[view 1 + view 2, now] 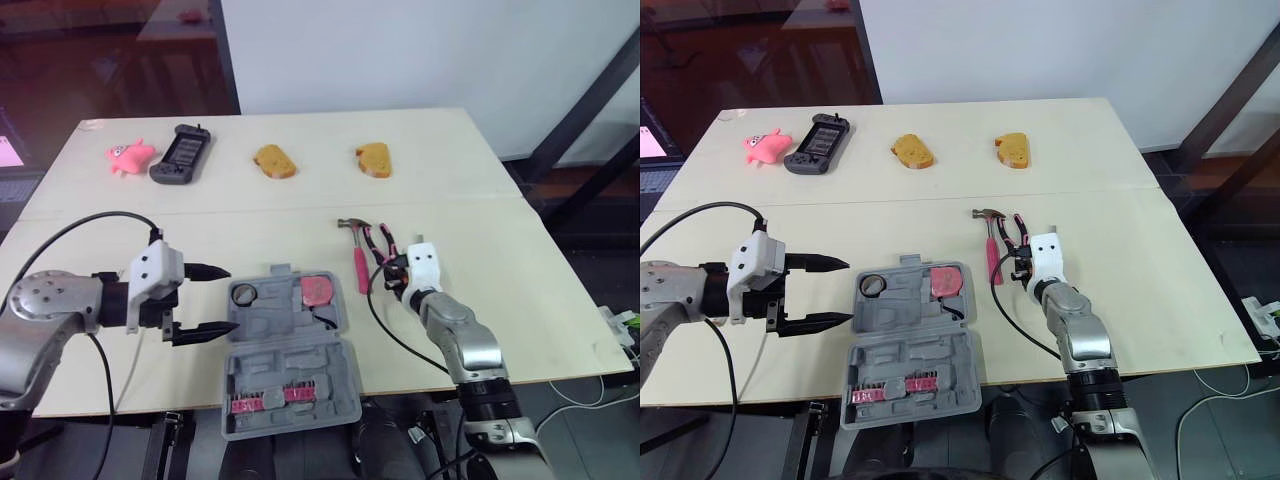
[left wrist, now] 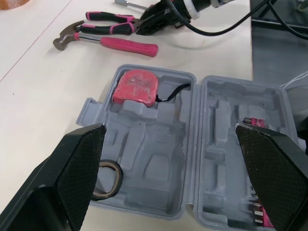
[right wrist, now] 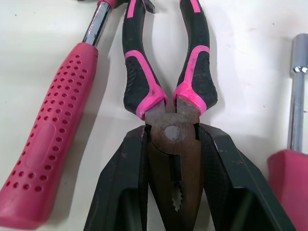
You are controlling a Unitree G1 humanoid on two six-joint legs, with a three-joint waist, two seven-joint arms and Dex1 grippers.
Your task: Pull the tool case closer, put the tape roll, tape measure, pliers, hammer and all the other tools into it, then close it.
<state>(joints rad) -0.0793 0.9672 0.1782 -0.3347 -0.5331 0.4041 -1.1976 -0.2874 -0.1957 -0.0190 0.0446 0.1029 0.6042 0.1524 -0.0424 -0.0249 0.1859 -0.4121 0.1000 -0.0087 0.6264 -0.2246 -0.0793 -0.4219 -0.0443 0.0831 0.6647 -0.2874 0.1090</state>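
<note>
The grey tool case [image 1: 290, 385] lies open near the table's front edge. In its far half sit the red tape measure [image 1: 320, 291] and the tape roll [image 1: 245, 294]; pink bits [image 1: 268, 399] fill the near half. My left gripper [image 1: 230, 298] stands open just left of the case, with nothing between its fingers. To the right of the case lie the pink-handled hammer [image 1: 358, 258] and the pliers [image 3: 144, 62]. My right gripper [image 3: 172, 130] is shut on the pliers' head, which rests on the table. A pink-handled driver [image 3: 297, 96] lies beside them.
Along the table's far side lie a pink toy [image 1: 130, 155], a dark game controller [image 1: 181, 155] and two brown bread-like pieces [image 1: 274, 161] [image 1: 373, 159]. The case's near half overhangs the front edge.
</note>
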